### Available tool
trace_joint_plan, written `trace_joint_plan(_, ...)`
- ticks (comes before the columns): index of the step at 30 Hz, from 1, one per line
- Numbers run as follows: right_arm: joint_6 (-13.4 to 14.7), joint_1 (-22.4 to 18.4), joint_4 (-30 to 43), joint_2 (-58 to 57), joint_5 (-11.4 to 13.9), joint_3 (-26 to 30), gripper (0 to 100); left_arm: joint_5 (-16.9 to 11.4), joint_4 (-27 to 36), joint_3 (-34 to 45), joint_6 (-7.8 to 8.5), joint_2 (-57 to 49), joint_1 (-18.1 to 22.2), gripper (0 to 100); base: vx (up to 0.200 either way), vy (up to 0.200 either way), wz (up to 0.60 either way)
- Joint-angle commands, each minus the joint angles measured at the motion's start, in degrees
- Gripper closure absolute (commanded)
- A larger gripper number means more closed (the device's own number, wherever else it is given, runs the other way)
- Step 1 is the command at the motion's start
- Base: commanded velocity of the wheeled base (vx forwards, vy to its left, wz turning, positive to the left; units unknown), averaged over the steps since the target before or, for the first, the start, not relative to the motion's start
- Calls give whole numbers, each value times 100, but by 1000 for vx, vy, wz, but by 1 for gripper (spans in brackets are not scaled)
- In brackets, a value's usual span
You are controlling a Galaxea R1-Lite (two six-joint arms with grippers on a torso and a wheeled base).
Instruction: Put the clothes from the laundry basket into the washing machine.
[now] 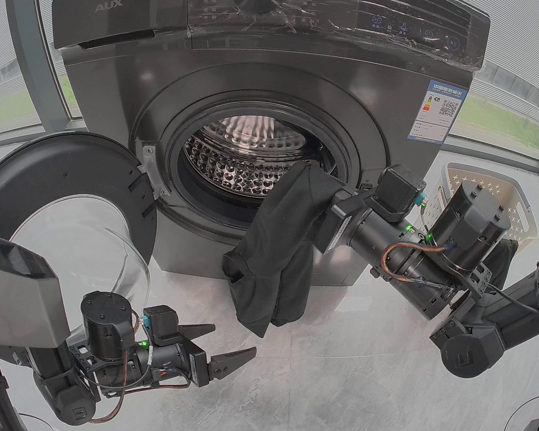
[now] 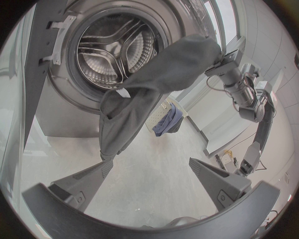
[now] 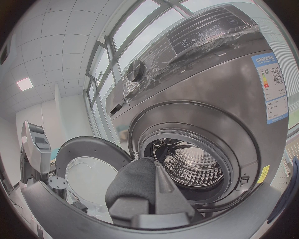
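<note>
Right gripper (image 1: 331, 212): clamped on the upper end of a black garment (image 1: 279, 244). The cloth is bunched between the fingers and partly hides them.
Black garment: held just in front of the right side of the washing machine (image 1: 351, 90) opening, with its top level with the rim there. The rest hangs down past the lower rim and across the machine's front panel. Its bottom end appears clear of the floor (image 1: 343, 389).
Left gripper (image 1: 234, 338): the fingers are spread wide apart, with nothing held between them. It is held low above the floor, in front of and below the open door (image 1: 58, 174). The hanging garment lies to its right, near but not touched.
Drum (image 1: 249, 156): its ribbed, perforated metal is seen through the round opening, behind and to the left of the garment's top.
Door: swung wide to the left on its hinge at the left side of the opening, so it does not cover the opening.
Laundry basket (image 1: 515, 199): white and perforated, set on the floor to the right of the machine, behind the right arm. A dark blue garment (image 2: 169, 121) is draped over its rim.
Open room: most of the opening's width lies free to the left of the held garment. Bare floor is seen in front of the machine, between the two grippers.
</note>
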Motion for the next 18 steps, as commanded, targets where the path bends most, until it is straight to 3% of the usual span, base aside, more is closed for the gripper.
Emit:
trace_joint_plan(1,4,48,-13,-10,9,34,100,8,-3,-309,139,712,232,0,0,0,0)
trace_joint_plan(10,-5,109,-22,-45,18,122,100,52,-3,-968,183,1345,768,0,0,0,0)
trace_joint_plan(18,-5,250,-22,-89,18,201,100,52,-3,-1416,183,1591,812,0,0,0,0)
